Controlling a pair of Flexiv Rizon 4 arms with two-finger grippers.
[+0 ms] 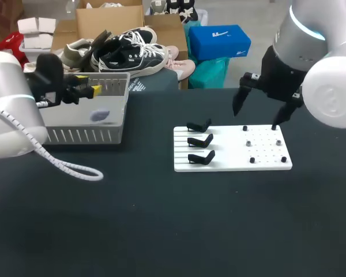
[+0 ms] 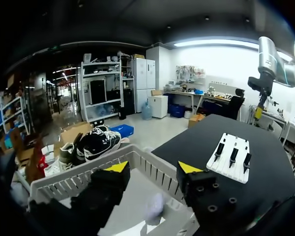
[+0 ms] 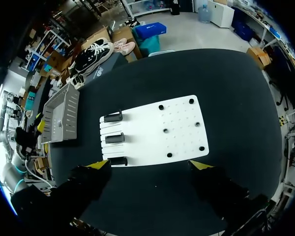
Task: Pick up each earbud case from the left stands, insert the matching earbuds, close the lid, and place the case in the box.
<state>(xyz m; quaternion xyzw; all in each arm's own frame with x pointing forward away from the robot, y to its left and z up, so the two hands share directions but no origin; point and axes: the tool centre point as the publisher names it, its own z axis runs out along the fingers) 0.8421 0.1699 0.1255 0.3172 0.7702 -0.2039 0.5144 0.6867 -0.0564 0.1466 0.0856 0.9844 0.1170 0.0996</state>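
A pale earbud case (image 1: pixel 100 116) lies inside the white slatted box (image 1: pixel 86 135) at the table's back left. My left gripper (image 1: pixel 86 88) hovers over the box, open with nothing between its fingers. In the left wrist view the case (image 2: pixel 155 208) shows blurred on the box floor below that gripper (image 2: pixel 152 169). Three black stands (image 1: pixel 200 140) on the white board (image 1: pixel 230 158) are bare. My right gripper (image 1: pixel 259 109) hangs open high above the board's right half. The right wrist view shows the board (image 3: pixel 182 142) ahead of this gripper (image 3: pixel 150 164) and the box (image 3: pixel 64 115) off to the left.
Small black pegs (image 1: pixel 252 160) and two metal nuts (image 1: pixel 248 142) dot the board's right half. A white coiled cable (image 1: pixel 75 169) from my left arm hangs in the air.
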